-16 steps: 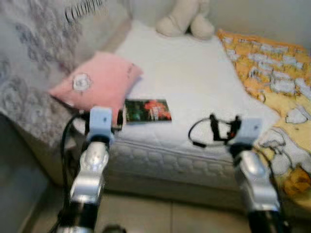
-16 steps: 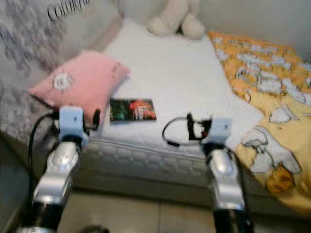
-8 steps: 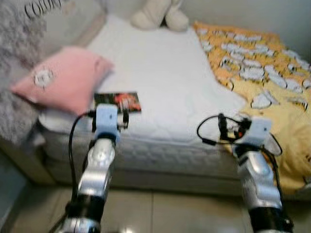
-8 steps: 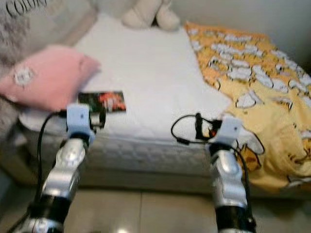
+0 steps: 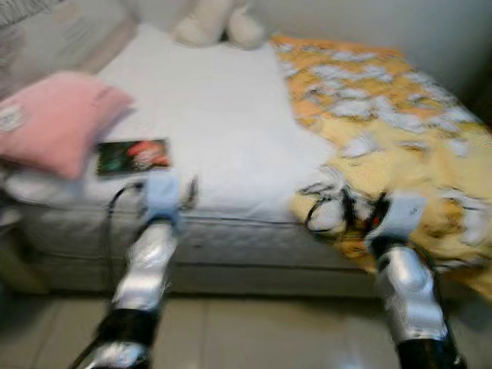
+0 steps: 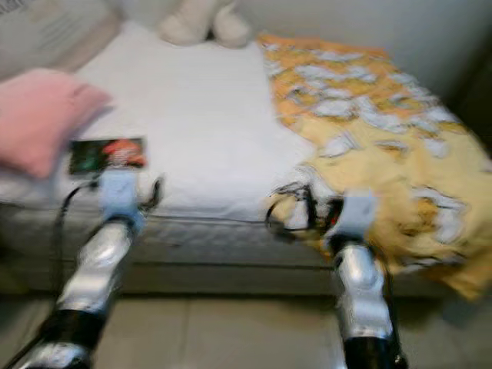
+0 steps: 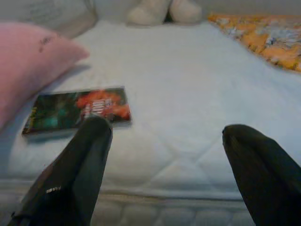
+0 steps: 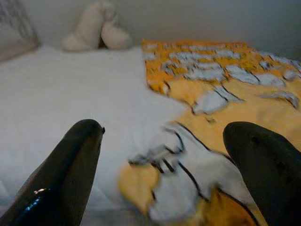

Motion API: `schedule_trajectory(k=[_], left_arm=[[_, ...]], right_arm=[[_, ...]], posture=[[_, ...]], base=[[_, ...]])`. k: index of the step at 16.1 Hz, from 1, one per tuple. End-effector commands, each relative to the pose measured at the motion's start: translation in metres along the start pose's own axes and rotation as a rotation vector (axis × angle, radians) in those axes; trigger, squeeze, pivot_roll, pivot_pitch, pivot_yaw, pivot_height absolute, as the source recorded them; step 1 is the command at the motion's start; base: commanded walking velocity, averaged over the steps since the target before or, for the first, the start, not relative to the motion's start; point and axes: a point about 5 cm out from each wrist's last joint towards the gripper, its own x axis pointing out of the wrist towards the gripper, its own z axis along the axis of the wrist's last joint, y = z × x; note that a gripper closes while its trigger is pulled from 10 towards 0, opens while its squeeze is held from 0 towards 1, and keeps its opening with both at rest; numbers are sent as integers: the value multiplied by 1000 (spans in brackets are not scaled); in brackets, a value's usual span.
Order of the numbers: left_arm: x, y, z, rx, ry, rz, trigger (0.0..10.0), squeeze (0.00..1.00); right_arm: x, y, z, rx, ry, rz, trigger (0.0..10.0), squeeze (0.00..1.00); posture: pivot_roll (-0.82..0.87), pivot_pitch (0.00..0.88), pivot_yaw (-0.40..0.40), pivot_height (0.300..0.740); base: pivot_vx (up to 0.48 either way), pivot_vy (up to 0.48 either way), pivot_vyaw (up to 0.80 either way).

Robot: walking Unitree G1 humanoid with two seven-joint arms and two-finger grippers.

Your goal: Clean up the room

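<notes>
Moving right along the bed (image 5: 223, 115): yellow blanket (image 5: 384, 131) rumpled on its right half, pink pillow (image 5: 54, 115) left, book (image 5: 132, 156) beside the pillow. Left gripper (image 7: 164, 141) and right gripper (image 8: 162, 146) both spread, empty, short of the mattress edge. Next, probably: close in and pick a target.

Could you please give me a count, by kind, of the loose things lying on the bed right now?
Pillow, pink: 1
Book, dark cover with red: 1
Stuffed toy, cream: 1
Blanket, yellow and orange patterned: 1
Total: 4
</notes>
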Motion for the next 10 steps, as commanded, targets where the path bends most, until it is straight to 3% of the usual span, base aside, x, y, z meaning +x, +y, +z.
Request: schedule_trajectory(k=[1,5,7,8,9,10], left_arm=[[0,-10,2,-15,-7,-42,10000,0],[5,-29,14,-18,-55,-113,10000,0],[7,-31,12,-11,-41,-149,10000,0],[9,-31,7,5,-4,-154,10000,0],[15,-39,-26,-25,213,-211,10000,0],[13,-42,-39,-40,282,-226,10000,0]], right_arm=[[1,-5,9,-25,-33,-4,10000,0],[6,-1,15,-35,-55,7,10000,0],[9,-3,15,-36,-45,0,10000,0],[11,-5,13,-26,-26,-7,10000,0],[20,-6,-17,76,154,9,10000,0],[21,-5,-34,95,250,19,10000,0]], posture=[[-71,0,-52,740],[-70,0,-51,740],[-67,0,-47,740],[-65,0,-49,740],[-56,0,-52,740],[-52,0,-54,740]], base=[[262,-398,0],[268,-394,0],[180,0,0],[0,0,0],[0,0,0],[0,0,0]])
